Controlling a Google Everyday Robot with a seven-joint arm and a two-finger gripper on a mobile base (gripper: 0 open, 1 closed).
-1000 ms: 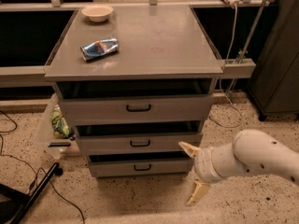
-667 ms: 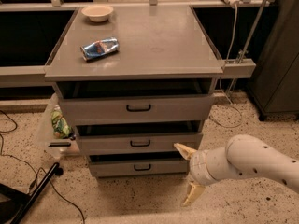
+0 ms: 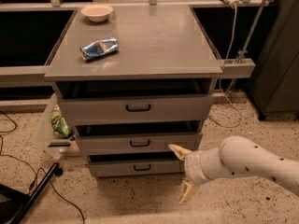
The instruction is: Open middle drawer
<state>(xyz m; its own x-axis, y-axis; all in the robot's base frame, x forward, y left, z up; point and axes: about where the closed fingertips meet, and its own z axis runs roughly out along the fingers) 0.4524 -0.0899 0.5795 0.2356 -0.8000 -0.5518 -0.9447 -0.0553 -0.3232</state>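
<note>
A grey metal cabinet holds three drawers. The middle drawer [image 3: 140, 143] has a flat grey front with a small black pull handle [image 3: 139, 143] at its centre. It sits between the taller top drawer [image 3: 135, 108] and the shorter bottom drawer [image 3: 135, 167]. My gripper [image 3: 183, 172] is open, with one tan finger [image 3: 177, 150] at the right end of the middle drawer's front and the other finger [image 3: 187, 192] low, in front of the floor. It is to the right of the handle, apart from it.
The cabinet top [image 3: 154, 36] carries a white bowl [image 3: 97, 12] at the back left and a blue crumpled can [image 3: 99, 48]. A see-through bin with green packets [image 3: 57, 124] stands left of the cabinet. Cables [image 3: 18, 162] and a black pole [image 3: 32, 195] lie on the speckled floor at left. A dark cabinet [image 3: 280, 55] stands at right.
My gripper and arm have moved a little to the left, towards the drawer fronts. The drawers have not moved.
</note>
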